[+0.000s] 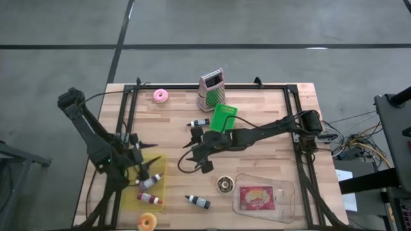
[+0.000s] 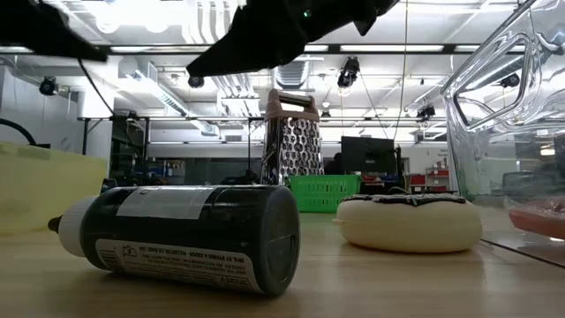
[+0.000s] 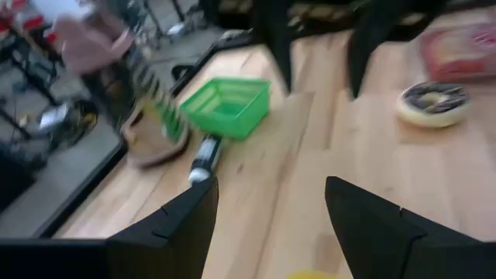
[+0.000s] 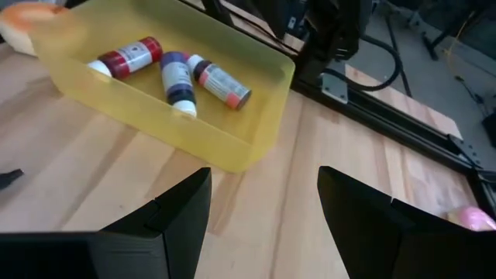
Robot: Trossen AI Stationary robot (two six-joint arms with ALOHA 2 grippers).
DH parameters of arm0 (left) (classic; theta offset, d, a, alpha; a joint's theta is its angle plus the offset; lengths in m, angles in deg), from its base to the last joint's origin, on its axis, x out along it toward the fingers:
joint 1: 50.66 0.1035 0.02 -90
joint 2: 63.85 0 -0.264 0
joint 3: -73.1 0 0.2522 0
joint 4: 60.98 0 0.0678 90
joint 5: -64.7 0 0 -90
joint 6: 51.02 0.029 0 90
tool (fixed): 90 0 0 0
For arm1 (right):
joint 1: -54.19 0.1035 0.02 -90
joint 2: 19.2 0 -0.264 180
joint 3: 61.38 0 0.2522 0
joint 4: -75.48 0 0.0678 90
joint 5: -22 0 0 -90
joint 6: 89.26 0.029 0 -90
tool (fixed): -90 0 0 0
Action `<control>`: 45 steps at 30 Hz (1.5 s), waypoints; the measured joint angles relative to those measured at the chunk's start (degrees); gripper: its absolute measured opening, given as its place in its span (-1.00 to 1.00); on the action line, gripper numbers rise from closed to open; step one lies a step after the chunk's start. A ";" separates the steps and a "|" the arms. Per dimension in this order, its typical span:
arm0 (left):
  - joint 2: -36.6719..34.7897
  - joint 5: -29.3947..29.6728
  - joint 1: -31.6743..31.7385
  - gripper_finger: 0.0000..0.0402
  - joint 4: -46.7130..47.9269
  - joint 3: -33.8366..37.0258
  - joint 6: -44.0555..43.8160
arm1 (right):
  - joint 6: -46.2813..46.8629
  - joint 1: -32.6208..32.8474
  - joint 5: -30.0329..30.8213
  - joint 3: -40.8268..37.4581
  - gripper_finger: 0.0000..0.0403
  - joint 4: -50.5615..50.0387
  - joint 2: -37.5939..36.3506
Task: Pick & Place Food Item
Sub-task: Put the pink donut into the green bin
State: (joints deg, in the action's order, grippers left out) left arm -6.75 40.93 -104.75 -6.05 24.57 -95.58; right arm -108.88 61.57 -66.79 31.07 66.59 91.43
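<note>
A chocolate-iced doughnut (image 1: 225, 185) lies flat on the table near the front; it also shows in the low view (image 2: 410, 221) and the left wrist view (image 3: 432, 103). A pink doughnut (image 1: 160, 96) lies at the back left, and an orange one (image 1: 148, 222) at the front edge. My right gripper (image 1: 191, 154) is open and empty at the table's middle, above the wood, pointing left toward the yellow tray (image 4: 256, 116). My left gripper (image 1: 154, 160) is open and empty over the yellow tray's (image 1: 160, 186) far end, pointing right.
The yellow tray holds three small bottles (image 4: 174, 77). A clear container (image 1: 263, 197) with a red food pack sits at the front right. A grater (image 1: 210, 90) and a green basket (image 1: 223, 119) stand at the back, and a bottle lies by them; another bottle (image 1: 198, 202) lies near the front.
</note>
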 joint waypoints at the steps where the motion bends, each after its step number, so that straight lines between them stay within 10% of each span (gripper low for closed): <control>1: -1.48 -0.61 1.35 0.21 -0.14 1.19 0.00 | -0.37 0.00 0.00 -0.01 0.14 -0.01 0.00; 16: -26.67 -16.17 17.28 0.12 -48.76 23.75 42.32 | -4.13 -1.70 -7.90 -5.12 0.14 10.12 -5.10; 34: -27.66 -40.43 41.61 0.11 -48.40 24.73 47.62 | 5.04 -3.50 -13.23 -34.18 0.14 16.72 -36.71; 45: -23.16 -46.14 49.14 0.11 -49.44 24.73 47.65 | 6.16 -3.28 -7.95 -42.89 0.14 24.41 -40.36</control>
State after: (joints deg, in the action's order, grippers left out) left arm -29.91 -5.21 -55.61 -55.49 49.29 -47.93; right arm -102.71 58.29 -74.74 -11.82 91.00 51.07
